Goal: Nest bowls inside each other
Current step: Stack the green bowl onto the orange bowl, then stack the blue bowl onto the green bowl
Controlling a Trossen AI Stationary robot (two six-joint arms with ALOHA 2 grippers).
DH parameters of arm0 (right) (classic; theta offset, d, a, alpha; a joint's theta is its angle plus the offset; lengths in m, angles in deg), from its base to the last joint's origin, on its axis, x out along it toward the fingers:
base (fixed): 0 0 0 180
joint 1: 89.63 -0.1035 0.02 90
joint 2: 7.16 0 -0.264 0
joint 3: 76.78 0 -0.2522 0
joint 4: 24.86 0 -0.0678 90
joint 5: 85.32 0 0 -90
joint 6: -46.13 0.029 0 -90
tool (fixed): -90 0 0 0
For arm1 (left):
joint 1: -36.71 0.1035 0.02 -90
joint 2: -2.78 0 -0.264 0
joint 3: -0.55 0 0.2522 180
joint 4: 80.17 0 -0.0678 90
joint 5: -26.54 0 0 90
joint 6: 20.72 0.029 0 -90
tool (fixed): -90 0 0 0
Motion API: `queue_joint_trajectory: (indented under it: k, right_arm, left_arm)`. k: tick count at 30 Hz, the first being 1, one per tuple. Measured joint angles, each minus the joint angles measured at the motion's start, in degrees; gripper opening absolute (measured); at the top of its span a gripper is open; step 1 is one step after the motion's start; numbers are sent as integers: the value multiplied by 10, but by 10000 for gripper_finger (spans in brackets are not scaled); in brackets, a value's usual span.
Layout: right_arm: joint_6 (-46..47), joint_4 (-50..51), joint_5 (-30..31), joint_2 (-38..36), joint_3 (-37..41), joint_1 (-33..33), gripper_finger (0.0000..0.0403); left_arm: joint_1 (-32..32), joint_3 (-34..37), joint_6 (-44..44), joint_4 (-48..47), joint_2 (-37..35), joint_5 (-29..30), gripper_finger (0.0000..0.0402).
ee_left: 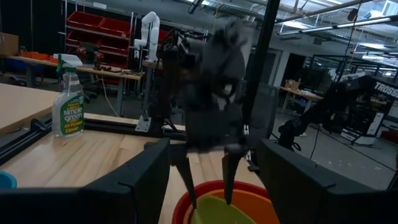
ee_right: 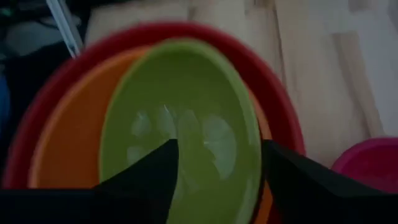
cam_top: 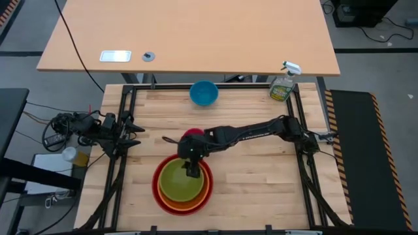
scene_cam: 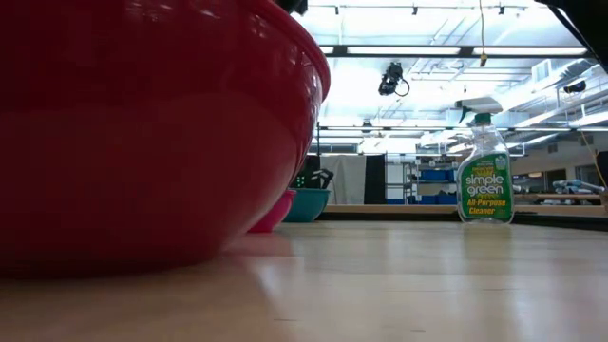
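With the right tool [cam_top: 192,171] sitting fingers apart over the lime green bowl [cam_top: 180,181], lower centre of the high view, w/ orange bowl [cam_top: 189,207] and red bowl [cam_top: 157,193] under it, a careless lift could clip the rim and unseat the stack. Pink bowl [cam_top: 192,133] sits just above; blue bowl [cam_top: 204,93] at top centre. Left tool [cam_top: 134,134], left edge, also apart.

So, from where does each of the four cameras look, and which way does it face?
High: above, straight down on the table; both arms show.
Low: table height, level toward the room, past the red bowl; no arm clearly shows.
Left wrist: on the left arm, facing the right tool; own fingers below.
Right wrist: looking down on the green bowl, open.
Shared: the spray bottle in high, low and left wrist.
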Motion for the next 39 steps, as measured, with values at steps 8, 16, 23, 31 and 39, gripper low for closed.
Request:
queue_joint_trajectory:
  k: [8,16,23,31,39]
  right_arm:
    - [7,87,78,-27,-50,9,240]
    - [-42,-1,147,-16,17,6,233]
    - [-44,-34,170,-15,86,5,232]
    - [-35,-47,173,-14,43,5,232]
    - [-10,73,153,-15,23,54,232]
  left_arm:
    - [0,0,0,-1,0,0,243]
    - [0,0,0,-3,0,0,243]
    - [0,0,0,-3,0,0,243]
    - [0,0,0,-4,0,0,243]
    - [0,0,-5,-11,0,0,243]
